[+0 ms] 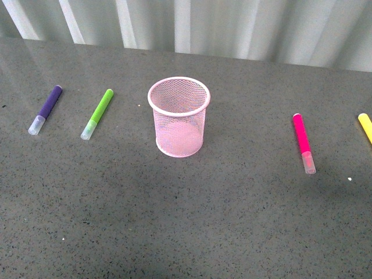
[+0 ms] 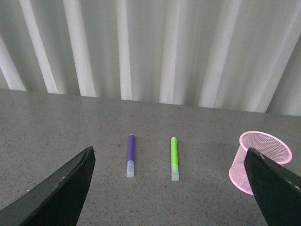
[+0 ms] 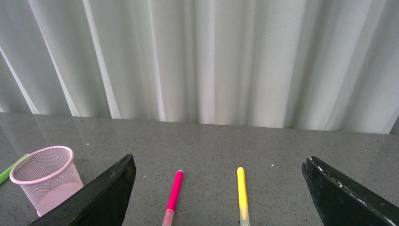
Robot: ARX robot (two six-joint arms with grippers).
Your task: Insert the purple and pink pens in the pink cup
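While your left gripper (image 2: 168,151) and right gripper (image 3: 219,159) gape empty, the green marker (image 2: 174,157) and yellow marker (image 3: 242,193) ahead invite a wrong grab.

Ahead of the left gripper (image 2: 168,150), between its wide-spread fingers, the purple pen (image 2: 130,154) and lime-green marker (image 2: 174,157) lie flat with bare table (image 2: 211,200) between them. The upright pink cup (image 2: 265,147) stands ahead of one finger, partly hidden by it. Between the spread fingers of the right gripper (image 3: 219,159) the pink pen (image 3: 173,195) and yellow marker (image 3: 242,193) lie apart, with the pink cup outside one finger.
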